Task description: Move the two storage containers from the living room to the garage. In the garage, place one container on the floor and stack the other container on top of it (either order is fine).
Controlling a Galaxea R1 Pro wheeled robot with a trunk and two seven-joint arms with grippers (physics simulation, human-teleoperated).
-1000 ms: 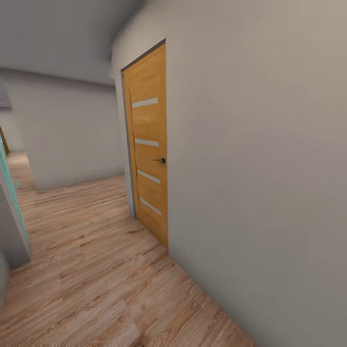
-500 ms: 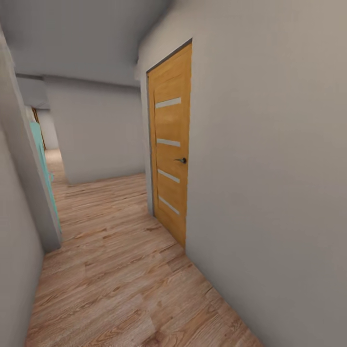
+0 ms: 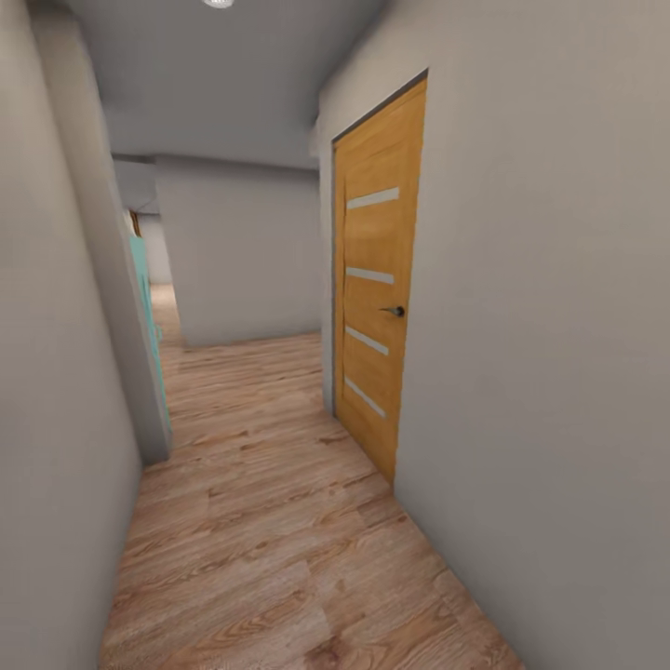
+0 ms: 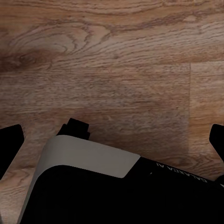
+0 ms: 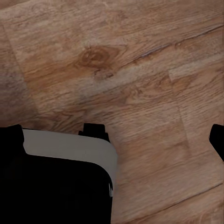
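No containers are seen; a corridor with wood floor (image 3: 270, 521) and a door (image 3: 377, 298) on the right lies ahead. Left gripper (image 4: 112, 140) and right gripper (image 5: 116, 135) are spread, holding nothing.

One marking can be read: in the left wrist view, at the lower right of the frame, small pale letters spelling "GALAXEA" (image 4: 183, 173) stand upside down on the black robot body (image 4: 116, 196), followed by further characters too small to make out. No text shows in the head view or the right wrist view.
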